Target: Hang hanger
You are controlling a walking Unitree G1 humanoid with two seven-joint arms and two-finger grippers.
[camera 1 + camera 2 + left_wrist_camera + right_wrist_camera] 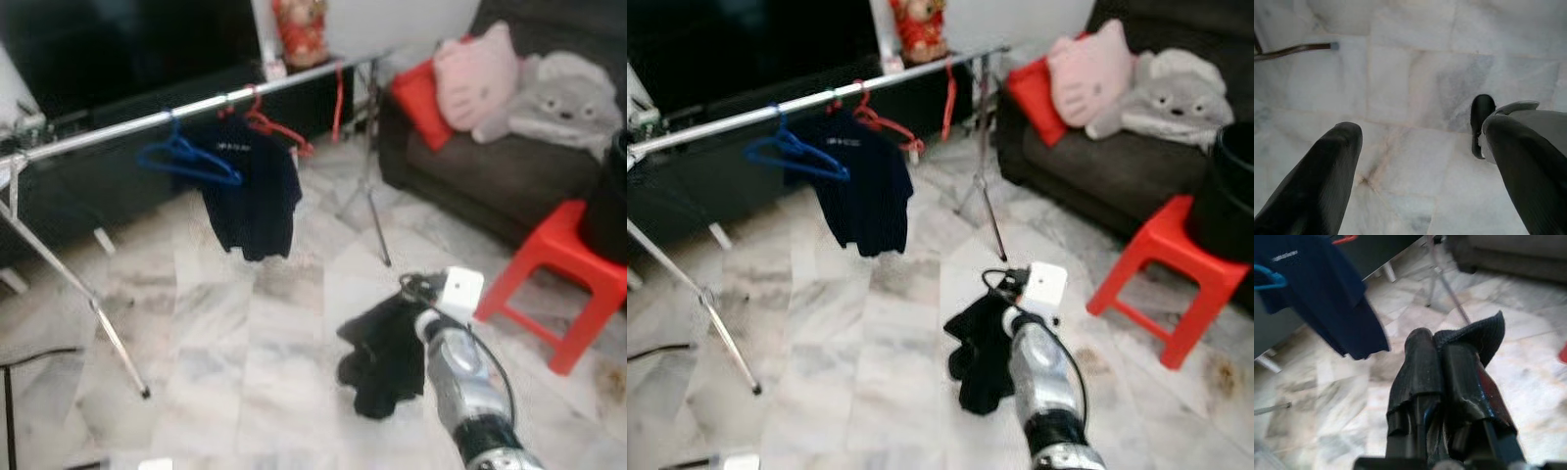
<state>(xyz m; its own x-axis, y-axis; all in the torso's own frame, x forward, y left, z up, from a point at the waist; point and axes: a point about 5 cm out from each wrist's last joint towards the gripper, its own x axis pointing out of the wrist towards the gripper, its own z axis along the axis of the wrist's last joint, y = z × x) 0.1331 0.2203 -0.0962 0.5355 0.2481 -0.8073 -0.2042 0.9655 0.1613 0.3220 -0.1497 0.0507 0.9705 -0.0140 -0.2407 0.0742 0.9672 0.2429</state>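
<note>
The right gripper [1432, 367] sits low at five o'clock in the head views, its fingers [1418, 367] clenched on a black garment [387, 354] that dangles above the marble floor [216, 333]; the left gripper [1420, 161] hangs spread over bare tiles; at eleven o'clock a silver rail [196, 106] carries a blue hanger [186, 159], a red hanger [274, 127] and a navy shirt [253, 191]; a red stool [563, 259] stands at three o'clock
</note>
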